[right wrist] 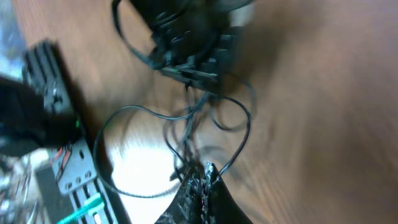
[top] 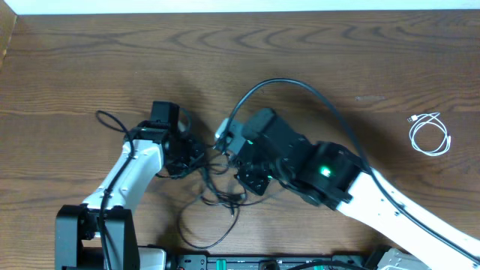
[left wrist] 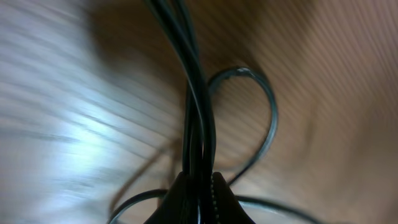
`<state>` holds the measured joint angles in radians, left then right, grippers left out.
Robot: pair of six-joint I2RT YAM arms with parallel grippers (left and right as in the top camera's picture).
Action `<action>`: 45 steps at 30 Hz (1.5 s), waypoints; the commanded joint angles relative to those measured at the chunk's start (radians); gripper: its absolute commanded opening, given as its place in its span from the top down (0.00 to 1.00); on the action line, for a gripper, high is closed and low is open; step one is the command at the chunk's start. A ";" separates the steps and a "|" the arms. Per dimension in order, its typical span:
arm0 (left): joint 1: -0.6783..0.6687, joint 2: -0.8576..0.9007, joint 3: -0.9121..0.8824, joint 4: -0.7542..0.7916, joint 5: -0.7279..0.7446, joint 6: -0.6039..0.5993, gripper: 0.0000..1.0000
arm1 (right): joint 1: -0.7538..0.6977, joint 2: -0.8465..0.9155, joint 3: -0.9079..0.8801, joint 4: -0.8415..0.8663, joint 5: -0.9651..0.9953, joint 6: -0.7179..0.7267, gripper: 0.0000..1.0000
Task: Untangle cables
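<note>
A tangle of thin black cables lies on the wooden table between my two arms. My left gripper is shut on a bundle of black cable strands, which run up from its jaws, with one loop curling off to the right. My right gripper is shut on the black cable too; its closed fingertips pinch thin strands that lead toward the left gripper across the tangle. A long loop trails to the table's front edge.
A coiled white cable lies apart at the right side of the table. A thick black arm cable arches over the right arm. The robot base rail with electronics runs along the front edge.
</note>
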<state>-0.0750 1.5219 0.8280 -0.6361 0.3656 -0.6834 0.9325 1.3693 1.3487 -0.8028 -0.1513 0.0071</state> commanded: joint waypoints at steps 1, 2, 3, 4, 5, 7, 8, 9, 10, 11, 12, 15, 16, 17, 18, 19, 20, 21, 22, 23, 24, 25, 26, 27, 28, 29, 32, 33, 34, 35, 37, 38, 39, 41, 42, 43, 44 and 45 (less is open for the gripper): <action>0.043 -0.007 0.010 -0.017 -0.162 -0.104 0.93 | 0.003 -0.128 0.011 0.004 0.190 0.127 0.99; 0.055 -0.007 0.010 -0.023 -0.162 -0.104 0.92 | 0.003 -0.161 0.011 0.003 0.255 0.153 0.99; 0.066 -0.007 0.010 -0.029 -0.162 -0.105 0.92 | 0.003 -0.188 0.011 0.003 0.301 0.167 0.99; 0.076 -0.007 0.010 -0.034 -0.161 -0.105 0.93 | 0.003 -0.222 0.011 0.003 0.357 0.185 0.99; 0.085 -0.007 0.010 -0.037 -0.161 -0.105 0.92 | 0.003 -0.247 0.011 0.003 0.391 0.195 0.99; 0.097 -0.007 0.010 -0.045 -0.144 -0.103 0.93 | 0.003 -0.309 0.011 0.002 0.458 0.218 0.99; 0.100 -0.007 0.010 -0.048 -0.129 -0.101 0.92 | 0.003 -0.331 0.011 -0.001 0.463 0.217 0.99; 0.100 -0.007 0.010 -0.047 -0.116 -0.095 0.93 | 0.003 -0.351 0.011 -0.003 0.463 0.217 0.99; 0.100 -0.007 0.010 -0.047 -0.111 -0.095 0.93 | 0.003 -0.368 0.011 -0.012 0.459 0.217 0.99; 0.100 -0.007 0.010 -0.047 -0.112 -0.095 0.93 | 0.003 -0.379 0.011 -0.026 0.455 0.226 0.97; 0.100 -0.007 0.010 -0.047 -0.111 -0.095 0.92 | 0.003 -0.387 0.011 -0.043 0.456 0.243 0.78; 0.100 -0.007 0.010 -0.038 -0.071 -0.069 0.93 | 0.002 -0.388 0.011 -0.117 0.457 0.359 0.61; 0.100 -0.007 0.010 -0.027 -0.037 -0.042 0.93 | 0.002 -0.381 0.010 -0.138 0.459 0.406 0.56; 0.100 -0.007 0.010 -0.018 -0.005 -0.016 0.92 | 0.002 -0.369 0.008 -0.160 0.460 0.465 0.50; 0.100 -0.007 0.010 -0.011 0.021 0.005 0.93 | 0.002 -0.355 0.006 -0.176 0.459 0.517 0.46; 0.100 -0.007 0.010 -0.006 0.047 0.025 0.92 | 0.002 -0.334 0.002 -0.188 0.457 0.587 0.39; 0.100 -0.007 0.010 -0.006 0.054 0.030 0.93 | 0.002 -0.321 -0.002 -0.191 0.453 0.624 0.33; 0.100 -0.007 0.010 -0.006 0.054 0.033 0.92 | 0.002 -0.299 -0.008 -0.192 0.440 0.684 0.26; 0.100 -0.007 0.010 -0.005 0.054 0.033 0.93 | 0.002 -0.277 -0.013 -0.188 0.422 0.740 0.19; 0.100 -0.007 0.010 -0.006 0.054 0.033 0.92 | 0.002 -0.255 -0.016 -0.184 0.402 0.782 0.11; 0.100 -0.007 0.010 -0.005 0.054 0.033 0.92 | 0.002 -0.222 -0.017 -0.180 0.374 0.828 0.01; 0.100 -0.007 0.010 -0.006 0.054 0.033 0.93 | 0.002 -0.187 -0.017 -0.169 0.345 0.870 0.01; 0.100 -0.007 0.010 -0.005 0.054 0.033 0.93 | 0.003 -0.165 -0.017 -0.159 0.323 0.893 0.01; 0.100 -0.007 0.010 -0.005 0.054 0.033 0.92 | 0.003 -0.130 -0.017 -0.138 0.289 0.924 0.01; 0.100 -0.007 0.010 -0.004 0.054 0.033 0.92 | 0.003 -0.101 -0.017 -0.120 0.262 0.945 0.01; 0.100 -0.007 0.010 -0.003 0.054 0.032 0.93 | 0.003 -0.072 -0.017 -0.099 0.237 0.965 0.01; 0.100 -0.007 0.010 -0.003 0.054 0.032 0.93 | 0.004 0.031 -0.017 -0.008 0.140 0.988 0.01; 0.100 -0.007 0.010 -0.003 0.054 0.032 0.92 | 0.005 0.061 -0.017 0.018 0.114 0.988 0.01; 0.100 -0.007 0.010 -0.003 0.054 0.032 0.92 | 0.005 0.095 -0.017 0.045 0.085 0.988 0.04; 0.100 -0.007 0.010 -0.003 0.054 0.032 0.92 | 0.004 0.121 -0.017 0.064 0.066 0.988 0.12; 0.100 -0.007 0.010 -0.002 0.054 0.032 0.93 | 0.000 0.177 -0.017 0.097 0.041 1.038 0.34; 0.100 -0.007 0.010 -0.002 0.054 0.032 0.92 | -0.004 0.197 -0.017 0.097 0.042 1.094 0.37; 0.100 -0.007 0.010 -0.002 0.054 0.032 0.92 | -0.010 0.216 -0.017 0.095 0.043 1.157 0.43; 0.100 -0.007 0.010 -0.001 0.054 0.032 0.93 | -0.025 0.254 -0.017 0.098 0.043 1.309 0.55; 0.100 -0.007 0.010 0.001 0.054 0.032 0.93 | -0.032 0.266 -0.017 0.101 0.043 1.364 0.57; 0.100 -0.007 0.010 0.001 0.054 0.032 0.93 | -0.037 0.274 -0.017 0.106 0.043 1.410 0.55; 0.100 -0.007 0.010 0.001 0.054 0.032 0.92 | -0.038 0.282 -0.017 0.116 0.043 1.461 0.55; 0.100 -0.007 0.010 0.001 0.054 0.032 0.93 | -0.038 0.287 -0.017 0.125 0.043 1.500 0.51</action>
<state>0.0219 1.5219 0.8280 -0.6323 0.4133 -0.6640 0.9073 1.6421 1.3357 -0.6933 -0.0982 1.2648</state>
